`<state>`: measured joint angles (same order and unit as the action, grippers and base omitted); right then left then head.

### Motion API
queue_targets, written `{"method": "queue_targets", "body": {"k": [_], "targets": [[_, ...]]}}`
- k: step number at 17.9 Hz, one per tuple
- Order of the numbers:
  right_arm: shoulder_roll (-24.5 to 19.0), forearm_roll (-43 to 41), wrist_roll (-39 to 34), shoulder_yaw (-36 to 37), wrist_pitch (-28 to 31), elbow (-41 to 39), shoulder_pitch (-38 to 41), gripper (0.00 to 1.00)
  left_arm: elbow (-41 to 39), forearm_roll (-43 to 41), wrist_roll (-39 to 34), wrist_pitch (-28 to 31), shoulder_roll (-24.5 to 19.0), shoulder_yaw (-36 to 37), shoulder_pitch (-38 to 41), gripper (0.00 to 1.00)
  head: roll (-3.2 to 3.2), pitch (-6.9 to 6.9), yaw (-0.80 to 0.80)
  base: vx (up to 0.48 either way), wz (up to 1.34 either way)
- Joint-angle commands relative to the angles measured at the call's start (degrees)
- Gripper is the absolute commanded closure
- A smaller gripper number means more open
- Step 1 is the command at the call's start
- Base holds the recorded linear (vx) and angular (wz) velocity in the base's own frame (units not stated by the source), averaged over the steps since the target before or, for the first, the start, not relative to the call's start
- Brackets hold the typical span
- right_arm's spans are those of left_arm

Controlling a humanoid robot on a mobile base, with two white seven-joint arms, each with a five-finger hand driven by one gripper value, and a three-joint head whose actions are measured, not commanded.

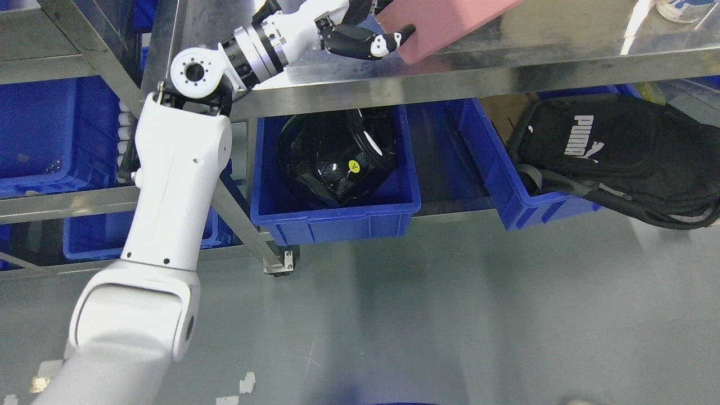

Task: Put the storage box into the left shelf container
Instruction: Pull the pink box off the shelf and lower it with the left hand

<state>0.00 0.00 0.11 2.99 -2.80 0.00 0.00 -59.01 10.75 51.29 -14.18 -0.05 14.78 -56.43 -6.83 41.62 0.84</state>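
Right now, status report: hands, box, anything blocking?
Left hand shut on pink storage box, above steel tabletop. Right hand out of view. Nothing visibly blocking.

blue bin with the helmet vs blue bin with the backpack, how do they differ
The middle blue bin holds a shiny black helmet that sits fully inside its walls; the right blue bin holds a black backpack that spills over its rim toward the floor. The middle bin shows its whole front wall; the right bin is turned at an angle and mostly covered by the backpack. Both are blue plastic bins under the steel table.
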Motion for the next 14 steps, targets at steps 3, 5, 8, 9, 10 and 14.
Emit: {"method": "queue_targets", "body": {"k": [3, 5, 8, 9, 10, 14], "targets": [[1.00, -1.23, 0.06, 0.00, -0.10, -1.00, -0.26, 0.00, -24.82, 15.71, -8.46, -8.73, -0.95, -2.92, 19.58, 1.00, 0.00, 0.00, 0.00, 0.000, 0.00], [1.00, -1.23, 0.06, 0.00, -0.01, -1.00, -0.26, 0.00, -28.16, 15.62, -12.33, -14.35, -0.95, -1.61, 26.95, 1.00, 0.00, 0.00, 0.00, 0.000, 0.00], [1.00, -1.23, -0.02, 0.00, -0.01, -1.00, -0.26, 0.00, -33.18, 15.62, -13.14, -22.18, -0.95, 2.34, 40.74, 0.99, 0.00, 0.00, 0.00, 0.000, 0.00], [1.00, -1.23, 0.06, 0.00, -0.10, -1.00, -0.26, 0.00, -33.19, 15.62, -12.88, -26.21, -0.95, 3.40, 44.44, 0.99, 0.00, 0.00, 0.00, 0.000, 0.00], [1.00, -1.23, -0.02, 0.00, -0.01, -1.00, -0.26, 0.00, -32.84, 15.62, -12.88, -30.34, -0.95, 3.84, 46.31, 0.98, 0.00, 0.00, 0.00, 0.000, 0.00], [1.00, -1.23, -0.02, 0.00, -0.10, -1.00, -0.26, 0.00, -32.49, 15.62, -12.88, -30.82, -0.95, 3.68, 55.53, 0.98, 0.00, 0.00, 0.00, 0.000, 0.00]]}}
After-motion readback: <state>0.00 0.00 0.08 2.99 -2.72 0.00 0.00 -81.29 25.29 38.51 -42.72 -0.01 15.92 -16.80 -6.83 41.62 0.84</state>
